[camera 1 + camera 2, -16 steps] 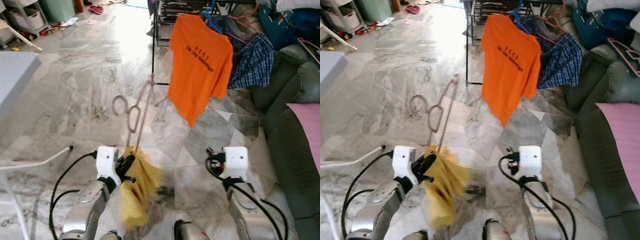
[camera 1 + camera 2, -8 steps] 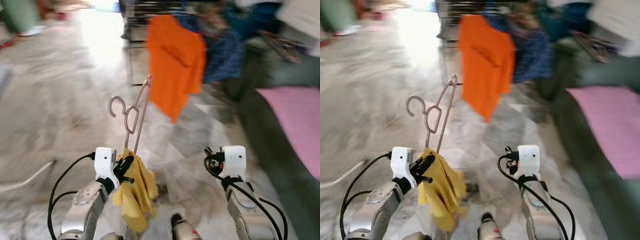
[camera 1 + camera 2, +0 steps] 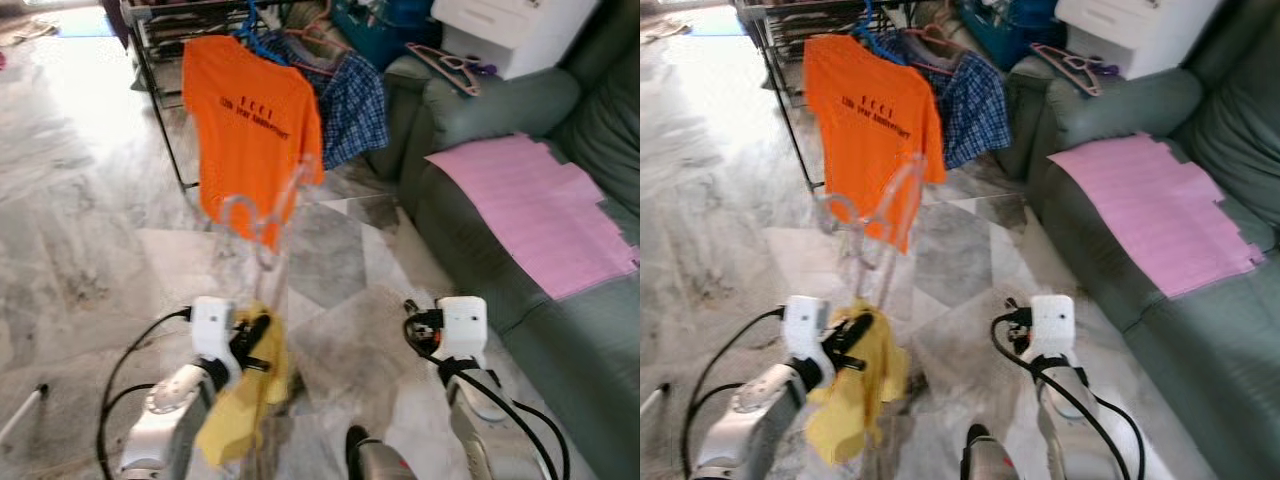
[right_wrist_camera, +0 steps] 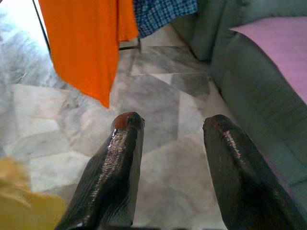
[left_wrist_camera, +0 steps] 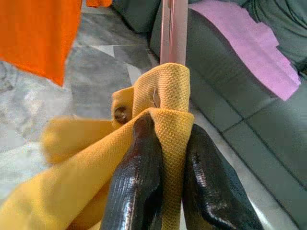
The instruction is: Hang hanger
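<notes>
Your left gripper (image 5: 165,158), lower left of the head view, has its jaws clamped on a yellow cloth (image 3: 238,415) draped on the hanger (image 3: 268,215). Your right gripper (image 4: 172,127) waits open and empty. The rack (image 3: 150,60), upper left beyond an orange shirt (image 3: 250,120), is well apart, so hanging is not yet done.

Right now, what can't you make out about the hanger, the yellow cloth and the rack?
- hanger: smeared by blur in both eye views; its hook is unclear.
- yellow cloth: wraps the hanger where the left gripper pinches, hiding the contact.
- rack: its top is cut off by the frame edge and covered by the orange shirt.
</notes>
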Motion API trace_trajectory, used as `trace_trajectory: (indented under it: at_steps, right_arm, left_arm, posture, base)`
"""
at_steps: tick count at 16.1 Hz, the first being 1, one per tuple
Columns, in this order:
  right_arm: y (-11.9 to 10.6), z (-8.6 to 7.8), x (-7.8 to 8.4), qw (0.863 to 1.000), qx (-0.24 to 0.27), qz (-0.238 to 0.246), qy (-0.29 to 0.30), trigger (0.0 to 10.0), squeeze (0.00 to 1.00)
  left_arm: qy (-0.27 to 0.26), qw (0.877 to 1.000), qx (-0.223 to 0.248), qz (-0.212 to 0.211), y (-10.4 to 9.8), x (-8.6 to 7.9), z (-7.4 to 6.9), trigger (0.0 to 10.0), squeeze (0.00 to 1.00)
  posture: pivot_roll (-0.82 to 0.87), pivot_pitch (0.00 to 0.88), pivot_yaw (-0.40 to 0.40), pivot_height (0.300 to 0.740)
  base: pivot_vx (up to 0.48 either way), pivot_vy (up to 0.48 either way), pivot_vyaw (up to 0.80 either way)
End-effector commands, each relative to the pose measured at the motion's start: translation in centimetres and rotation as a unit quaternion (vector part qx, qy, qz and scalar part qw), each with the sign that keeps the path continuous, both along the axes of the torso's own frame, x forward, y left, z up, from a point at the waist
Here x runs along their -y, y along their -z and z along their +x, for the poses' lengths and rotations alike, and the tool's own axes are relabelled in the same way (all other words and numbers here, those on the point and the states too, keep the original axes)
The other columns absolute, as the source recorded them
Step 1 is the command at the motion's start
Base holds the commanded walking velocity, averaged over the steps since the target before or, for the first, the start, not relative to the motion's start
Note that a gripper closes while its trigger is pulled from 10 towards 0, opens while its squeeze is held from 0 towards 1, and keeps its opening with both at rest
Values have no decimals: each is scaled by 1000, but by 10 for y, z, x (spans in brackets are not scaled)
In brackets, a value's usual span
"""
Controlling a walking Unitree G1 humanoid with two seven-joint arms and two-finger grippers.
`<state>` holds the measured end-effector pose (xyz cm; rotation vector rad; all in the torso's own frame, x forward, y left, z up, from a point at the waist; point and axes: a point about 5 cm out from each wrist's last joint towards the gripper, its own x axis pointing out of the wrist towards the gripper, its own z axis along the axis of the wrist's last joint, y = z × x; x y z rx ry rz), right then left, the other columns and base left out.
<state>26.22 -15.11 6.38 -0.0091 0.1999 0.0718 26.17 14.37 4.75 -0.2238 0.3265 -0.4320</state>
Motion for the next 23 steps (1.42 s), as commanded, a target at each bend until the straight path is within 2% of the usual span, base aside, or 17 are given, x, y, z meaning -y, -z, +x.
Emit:
trace_trajectory:
  at_steps: [1, 9, 11, 14, 23]
  right_arm:
    - [-3, 1, -2, 1000, 6, 0, -5, 10000, 0]
    - [-2, 2, -6, 1000, 6, 2, -6, 10000, 0]
    - [-2, 2, -6, 1000, 3, 5, -5, 10000, 0]
    - [-2, 4, -5, 1000, 5, 4, -5, 10000, 0]
    - [-1, 4, -6, 1000, 6, -2, -8, 10000, 0]
  left_arm:
    - [-4, 1000, 18, 0, -6, -4, 1, 10000, 0]
    - [6, 1000, 27, 3, -7, -3, 0, 10000, 0]
    - [18, 999, 34, -17, -10, -1, -1, 10000, 0]
    - [20, 999, 32, -21, -9, 0, -1, 10000, 0]
    - [32, 999, 32, -26, -9, 3, -3, 10000, 0]
  posture:
    - [-118, 182, -29, 740]
    - [-118, 187, -16, 740]
    - [-119, 185, -16, 740]
    - [-118, 183, -16, 740]
    - [-120, 182, -15, 740]
  base:
    - [0, 0, 0]
    - [0, 0, 0]
    - [0, 0, -800]
    - [342, 0, -638]
    - [376, 0, 0]
